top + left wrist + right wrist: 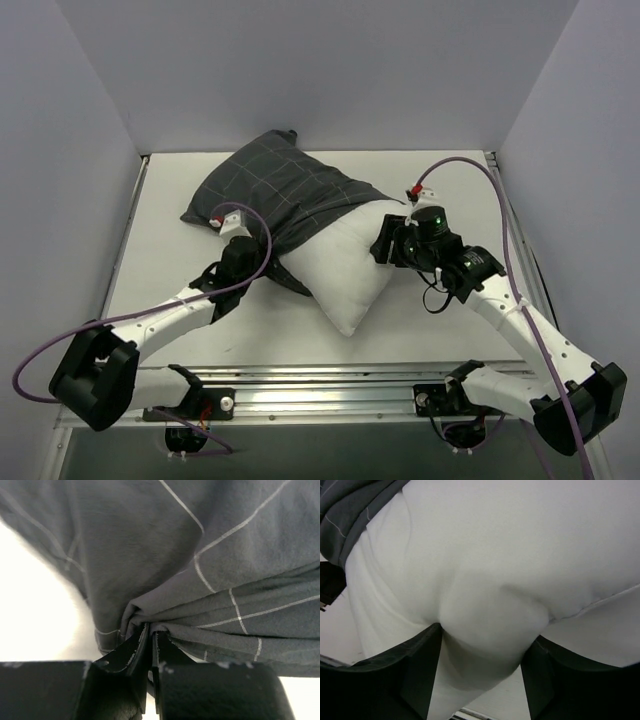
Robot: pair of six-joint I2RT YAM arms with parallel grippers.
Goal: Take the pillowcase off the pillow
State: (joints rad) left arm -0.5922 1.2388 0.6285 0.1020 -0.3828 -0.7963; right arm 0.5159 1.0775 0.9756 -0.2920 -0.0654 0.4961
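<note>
Your left gripper (150, 628) is pressed shut on a bunch of the pillowcase (275, 185). The dark checked cloth is squeezed between its two black fingers (131, 652), and folds run out from that spot like a fan. It looks like you hold the cloth there, close to its open end, so you can drag the cover off.

Your right gripper (489, 632) is opening around a fat lump of the pillow (345, 265). Its fingers stand apart, and the soft white stuffing bulges between them. I think a hold here would stop the pillow from sliding along when the cloth gets pulled.

The pillow lies slanted on the white table (160, 260). About half of it is out. Its bare white corner points toward the arm bases, and its other end is hidden inside the cover at the far left. The edge of the cover crosses the pillow's middle, and you can see that dark edge at the top left of the right wrist view.

So the job looks about half done. The next move likely needs your two grippers to go apart, the cloth to the far left and the pillow to the near right. Be careful: the pillow is squashy, so a right pinch could slip off. The cloth could also catch on the pillow's hidden corners.
</note>
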